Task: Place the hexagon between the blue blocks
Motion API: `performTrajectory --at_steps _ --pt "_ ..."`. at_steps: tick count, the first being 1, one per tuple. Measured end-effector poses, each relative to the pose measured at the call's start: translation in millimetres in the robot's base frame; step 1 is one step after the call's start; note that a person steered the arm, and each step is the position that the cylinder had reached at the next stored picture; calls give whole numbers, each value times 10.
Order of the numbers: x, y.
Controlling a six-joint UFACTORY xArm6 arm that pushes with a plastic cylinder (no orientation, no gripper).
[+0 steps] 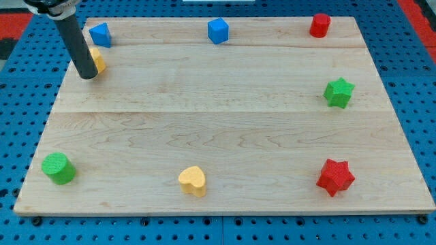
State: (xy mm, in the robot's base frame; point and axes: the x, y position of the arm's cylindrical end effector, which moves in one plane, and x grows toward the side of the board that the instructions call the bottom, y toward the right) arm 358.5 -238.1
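Yellow heart (193, 180): bottom centre of the frame.
Yellow hexagon (98, 60): upper left, touching my tip (87, 75).
Blue blocks (100, 34) (218, 30): top edge.
Claw: none, just a rod.

Pale wood board (225, 136), blue perforated mat (13, 136) underneath, red patches at top corners, even light

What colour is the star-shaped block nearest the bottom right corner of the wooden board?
Red. The red star-shaped block shows clearly in the camera view, below the green star-shaped block.

The pale wooden tabletop (225, 122) carries eight blocks. Along the view's top lie a blue block (101, 34), a partly hidden yellow block (99, 60), a blue cube (218, 30) and a red cylinder (319, 25). A green star (338, 92) sits at the view's right, with a green cylinder (58, 168), yellow heart (193, 181) and red star (335, 177) along the bottom.
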Motion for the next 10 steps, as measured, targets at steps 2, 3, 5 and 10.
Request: performTrajectory --at_steps 2,3,5,10 --pt "-2 -254" --pt "-268 -116" --pt "-691 807" --pt "-944 927"
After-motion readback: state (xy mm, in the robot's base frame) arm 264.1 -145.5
